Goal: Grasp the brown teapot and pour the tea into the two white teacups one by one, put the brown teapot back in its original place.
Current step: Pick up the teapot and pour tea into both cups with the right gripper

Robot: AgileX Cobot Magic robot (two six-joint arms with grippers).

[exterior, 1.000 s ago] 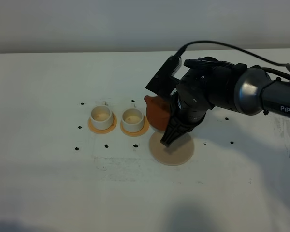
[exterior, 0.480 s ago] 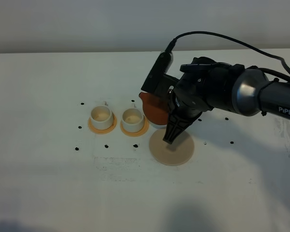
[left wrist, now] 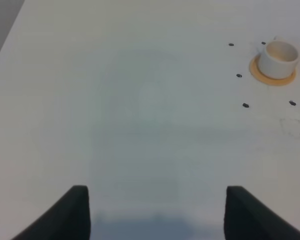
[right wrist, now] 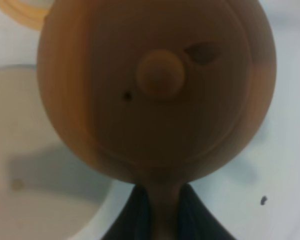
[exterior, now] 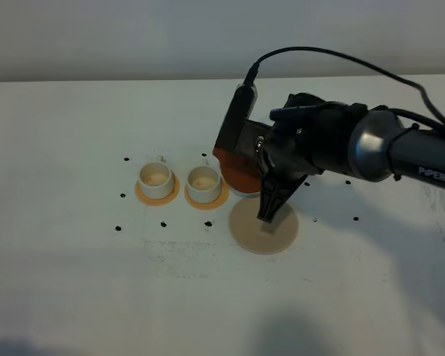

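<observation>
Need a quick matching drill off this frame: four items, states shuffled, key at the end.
Things:
1. brown teapot
2. beige disc coaster
3. two white teacups
4. left tool

States:
A. open, holding nothing
B. each standing on a small orange coaster
C. held in the air by its handle in the right tool
D. lying bare, nothing on it

Pairs: 1-C, 2-D, 3-B, 4-A

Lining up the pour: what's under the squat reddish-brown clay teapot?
Held aloft, the teapot overhangs white table beside the round beige disc coaster, whose visible part is bare. Its body hides the spot directly below.
</observation>
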